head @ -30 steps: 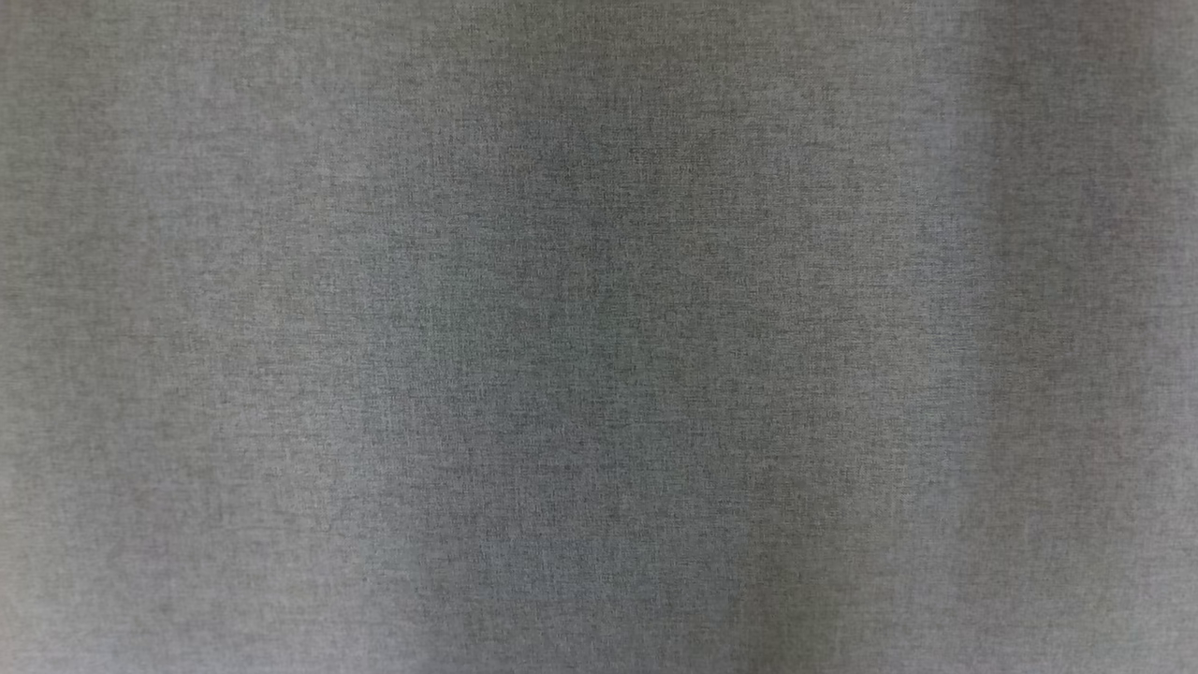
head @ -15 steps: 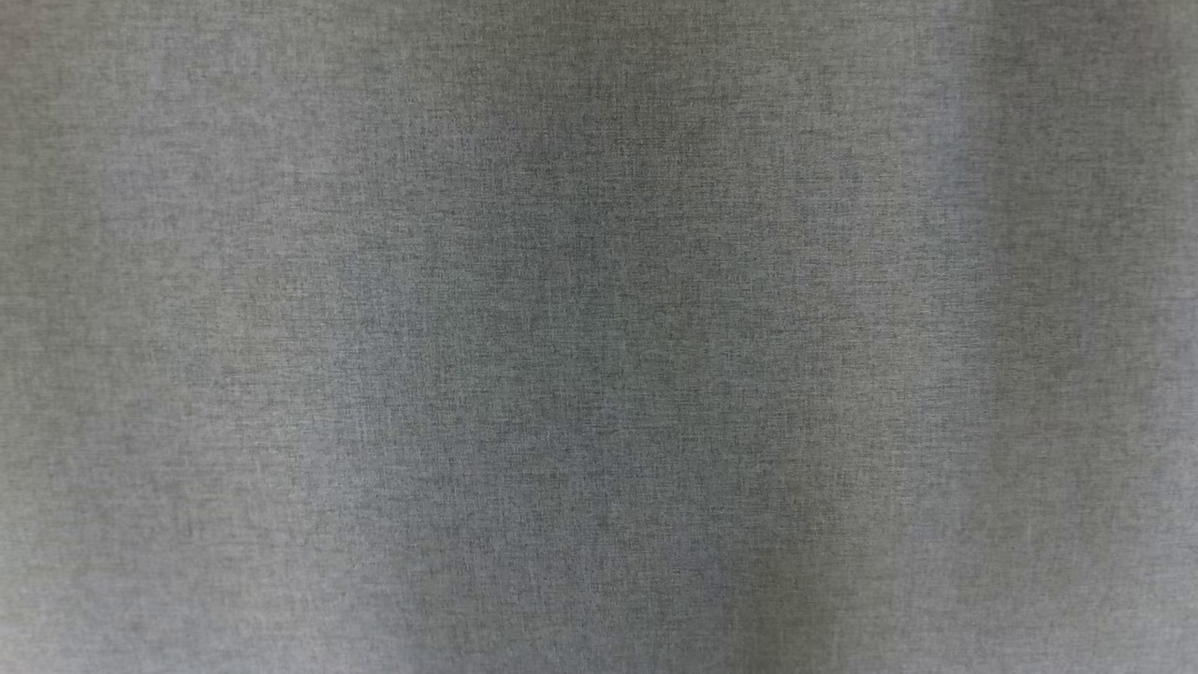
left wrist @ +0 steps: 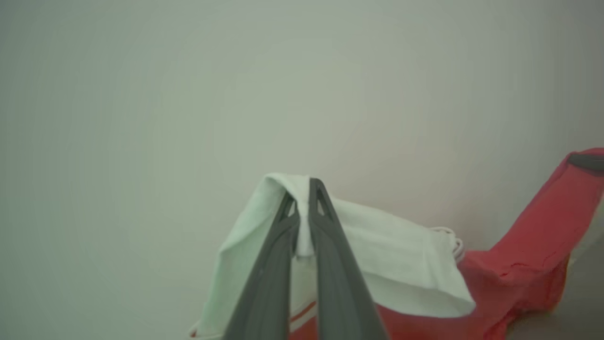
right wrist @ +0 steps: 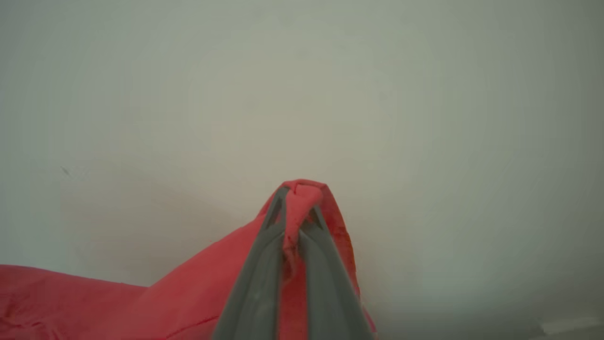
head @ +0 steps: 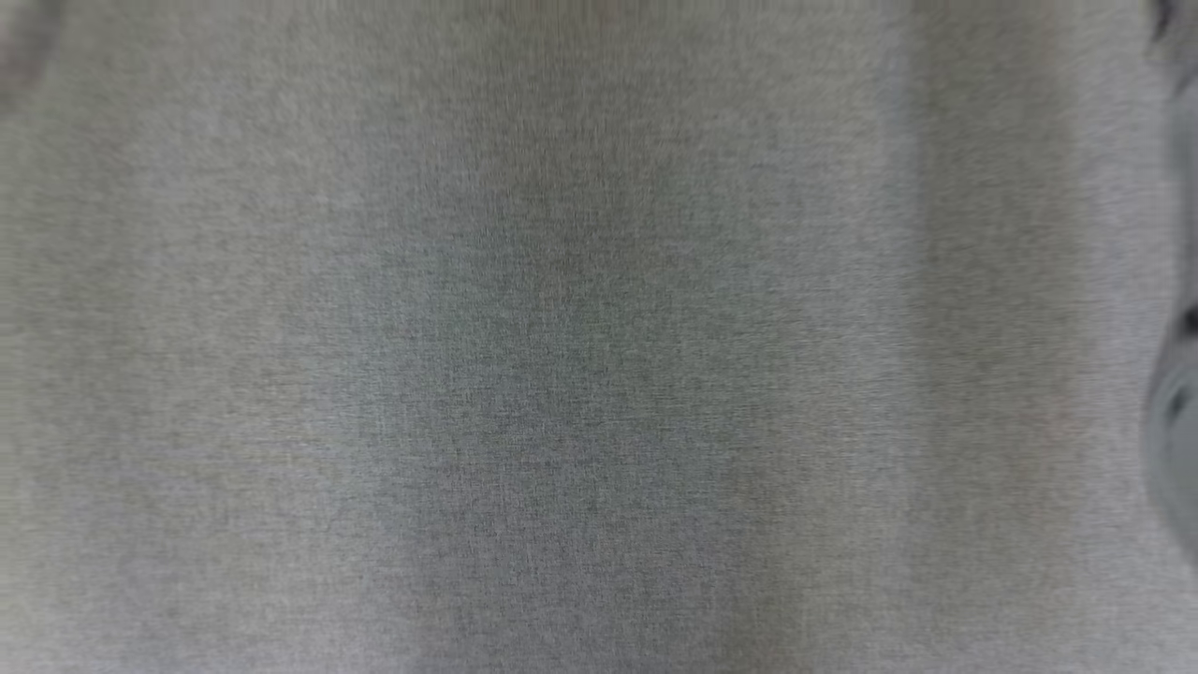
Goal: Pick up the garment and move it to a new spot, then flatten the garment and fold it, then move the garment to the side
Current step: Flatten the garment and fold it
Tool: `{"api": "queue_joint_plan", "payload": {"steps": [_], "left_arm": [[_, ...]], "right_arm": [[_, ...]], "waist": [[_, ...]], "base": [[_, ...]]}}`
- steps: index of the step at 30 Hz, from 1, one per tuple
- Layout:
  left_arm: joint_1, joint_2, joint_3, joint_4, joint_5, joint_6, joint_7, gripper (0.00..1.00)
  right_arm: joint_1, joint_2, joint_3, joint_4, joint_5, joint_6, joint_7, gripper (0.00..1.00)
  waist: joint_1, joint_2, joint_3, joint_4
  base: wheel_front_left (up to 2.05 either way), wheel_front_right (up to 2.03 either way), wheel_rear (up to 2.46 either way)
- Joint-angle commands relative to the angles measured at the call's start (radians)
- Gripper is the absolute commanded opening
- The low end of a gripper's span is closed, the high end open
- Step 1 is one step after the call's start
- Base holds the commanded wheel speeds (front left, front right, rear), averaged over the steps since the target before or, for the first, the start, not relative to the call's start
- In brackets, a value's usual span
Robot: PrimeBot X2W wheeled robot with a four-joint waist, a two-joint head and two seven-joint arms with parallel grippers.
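The garment is red and white. In the left wrist view its white part (left wrist: 401,264) drapes over my left gripper (left wrist: 304,191), which is shut on a pinched white edge, and the red part (left wrist: 528,255) stretches away to the right. A dark tip (left wrist: 587,161) clamps the far red corner there. In the right wrist view my right gripper (right wrist: 302,193) is shut on a bunched red fold, and the red cloth (right wrist: 141,302) sags away to the lower left. Both grips hang in front of a pale plain background.
Grey woven cloth (head: 562,374) spans the head view at very close range; I cannot tell what it belongs to. A blurred dark grey shape (head: 1175,421) shows at its right edge.
The grey cloth in the head view has grown lighter and blurrier and its shaded bands have shifted. A blurred dark shape has come in at the right edge.
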Motion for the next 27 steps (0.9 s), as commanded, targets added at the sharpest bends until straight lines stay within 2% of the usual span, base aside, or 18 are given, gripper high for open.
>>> {"api": "queue_joint_plan", "payload": {"steps": [1,5,10,11,13,14,20,27], "left_arm": [[0.097,0.003,0.033,-0.059,0.015,0.023,-0.003,0.00],[0.284,0.015,0.104,-0.200,0.029,0.071,-0.003,0.00],[0.520,0.063,0.169,-0.390,0.039,0.143,-0.003,0.00],[0.625,0.081,0.181,-0.475,0.043,0.178,-0.003,0.00],[0.726,0.108,0.195,-0.552,0.040,0.214,-0.003,0.00],[0.726,0.108,0.195,-0.552,0.040,0.214,-0.003,0.00],[1.015,0.149,0.208,-0.756,0.043,0.317,-0.003,0.00],[1.292,0.134,0.224,-0.910,0.041,0.416,-0.003,0.00]], "right_arm": [[0.100,-0.003,0.028,-0.027,0.050,0.000,-0.007,0.00],[0.266,-0.024,0.085,-0.114,0.164,0.000,0.002,0.00],[0.495,-0.066,0.161,-0.253,0.295,0.000,0.029,0.00],[0.595,-0.086,0.183,-0.313,0.344,0.000,0.042,0.00],[0.693,-0.107,0.200,-0.378,0.382,0.000,0.050,0.00],[0.693,-0.107,0.200,-0.378,0.382,0.000,0.050,0.00],[1.004,-0.147,0.178,-0.570,0.461,0.000,0.077,0.00],[1.326,-0.093,0.093,-0.760,0.461,0.000,0.125,0.00]], "waist": [[0.0001,0.0002,-0.094,-0.007],[0.0001,0.0002,-0.176,-0.007],[0.0001,0.0002,-0.259,-0.014],[0.0001,0.0002,-0.291,-0.014],[0.0001,0.0002,-0.319,-0.015],[0.0001,0.0002,-0.319,-0.015],[0.0001,0.0002,-0.384,-0.001],[0.0001,0.0002,-0.422,0.005]], "base": [[0.00,0.00,0.00],[0.00,0.00,0.00],[0.00,0.00,0.00],[0.00,0.00,0.00],[0.00,0.00,0.00],[0.00,0.00,0.00],[0.00,0.00,0.00],[0.00,0.00,0.00]]}}
